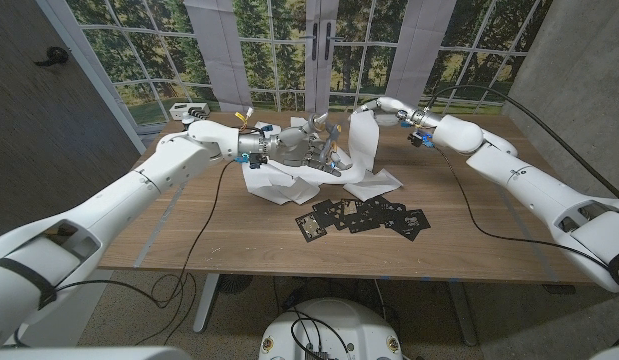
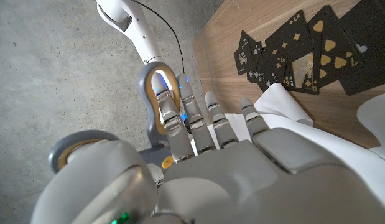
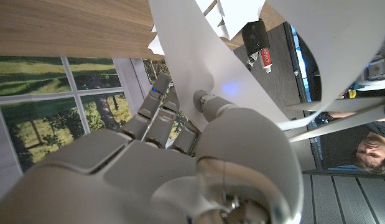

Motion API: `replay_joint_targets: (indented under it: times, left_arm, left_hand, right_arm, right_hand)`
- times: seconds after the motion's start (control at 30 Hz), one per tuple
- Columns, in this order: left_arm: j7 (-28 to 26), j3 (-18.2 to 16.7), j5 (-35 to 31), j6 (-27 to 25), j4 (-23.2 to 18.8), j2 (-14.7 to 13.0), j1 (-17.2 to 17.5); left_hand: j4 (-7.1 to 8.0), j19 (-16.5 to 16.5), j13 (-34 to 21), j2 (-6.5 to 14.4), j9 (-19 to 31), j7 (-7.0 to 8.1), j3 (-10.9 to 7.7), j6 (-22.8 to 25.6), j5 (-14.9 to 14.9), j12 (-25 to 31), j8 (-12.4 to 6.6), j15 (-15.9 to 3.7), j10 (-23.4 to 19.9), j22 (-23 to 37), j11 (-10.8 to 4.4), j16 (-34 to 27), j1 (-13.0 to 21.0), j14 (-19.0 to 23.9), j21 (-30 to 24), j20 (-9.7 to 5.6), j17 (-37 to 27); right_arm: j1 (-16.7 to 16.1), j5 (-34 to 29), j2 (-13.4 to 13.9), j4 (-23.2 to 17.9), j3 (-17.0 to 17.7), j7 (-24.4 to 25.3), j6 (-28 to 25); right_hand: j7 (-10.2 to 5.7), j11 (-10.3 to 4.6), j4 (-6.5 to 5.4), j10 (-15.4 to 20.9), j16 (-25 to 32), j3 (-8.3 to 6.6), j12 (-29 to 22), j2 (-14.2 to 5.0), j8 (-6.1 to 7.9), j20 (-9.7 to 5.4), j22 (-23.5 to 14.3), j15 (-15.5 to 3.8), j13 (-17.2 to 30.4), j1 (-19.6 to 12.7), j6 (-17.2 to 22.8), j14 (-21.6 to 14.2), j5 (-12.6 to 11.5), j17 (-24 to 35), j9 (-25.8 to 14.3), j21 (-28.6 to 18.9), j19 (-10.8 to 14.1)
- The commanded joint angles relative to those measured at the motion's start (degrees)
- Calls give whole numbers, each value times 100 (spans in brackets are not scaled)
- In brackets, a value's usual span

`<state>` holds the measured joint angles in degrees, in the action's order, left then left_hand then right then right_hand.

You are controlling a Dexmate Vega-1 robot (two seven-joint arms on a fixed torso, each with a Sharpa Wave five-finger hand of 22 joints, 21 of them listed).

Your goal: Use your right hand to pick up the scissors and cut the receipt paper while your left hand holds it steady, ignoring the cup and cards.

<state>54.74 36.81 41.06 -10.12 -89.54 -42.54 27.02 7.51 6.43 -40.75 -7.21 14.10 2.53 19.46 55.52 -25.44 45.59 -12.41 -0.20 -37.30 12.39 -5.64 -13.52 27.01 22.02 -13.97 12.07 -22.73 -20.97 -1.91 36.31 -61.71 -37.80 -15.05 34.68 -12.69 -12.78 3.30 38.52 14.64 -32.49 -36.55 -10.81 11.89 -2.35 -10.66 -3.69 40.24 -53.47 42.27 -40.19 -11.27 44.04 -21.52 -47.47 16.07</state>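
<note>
The receipt paper [image 1: 361, 160] is draped over the far middle of the wooden table [image 1: 249, 240], with one strip raised toward the right hand [image 1: 387, 110] at the far right. The left hand [image 1: 307, 148] is placed to the left of that strip, over the crumpled part of the paper. The cards [image 1: 364, 216] are spread on the table nearer the robot, just before the paper.

Wooden table [image 1: 239, 235]; white paper receipt [image 1: 364, 150]; matt black cards [image 1: 364, 215].
</note>
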Motion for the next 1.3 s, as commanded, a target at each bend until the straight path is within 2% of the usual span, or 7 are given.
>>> replay_joint_targets:
  times: [0.03,0.63,0.97,1.3]
  left_arm:
    - [102,111,-150,-3,77,77,-103]
    - [324,232,-270,2,208,159,-290]
    - [315,228,-268,-66,150,108,-278]
    - [320,227,-248,-129,117,68,-255]
  left_hand:
    - [19,-45,-11,-6,9,-359,-5,-343,-24,19,-13,28,-22,15,-37,-11,-31,18,10,20,-11]
    - [22,-49,-7,12,9,-361,-13,-340,-38,16,-27,28,-18,13,-37,-12,-43,9,11,19,-15]
    - [24,-47,-6,18,3,-361,-15,-354,-45,19,-23,37,-23,15,-25,-13,-52,7,9,19,-16]
    - [25,-46,-5,23,2,-366,-16,-348,-50,20,-30,41,-24,17,-25,-19,-60,18,6,20,-17]
  right_arm:
    - [13,-154,7,-172,-47,36,43]
    - [-279,-324,190,-813,71,199,-137]
    - [-357,-535,238,-1017,117,360,-137]
    - [-324,-513,218,-992,128,305,-126]
  right_hand:
    - [14,117,-232,173,22,273,16,-46,40,-136,-3,-961,30,-37,51,8,18,10,-7,-2,-22]
    - [17,117,-228,195,40,279,41,-47,43,-142,0,-962,58,-59,57,6,20,2,2,-11,-23]
    - [19,117,-221,202,49,281,58,-47,47,-144,1,-966,74,-77,65,2,19,-4,4,-15,-28]
    - [22,118,-217,209,72,283,78,-50,56,-145,2,-971,92,-99,86,-18,17,-2,5,-20,-31]
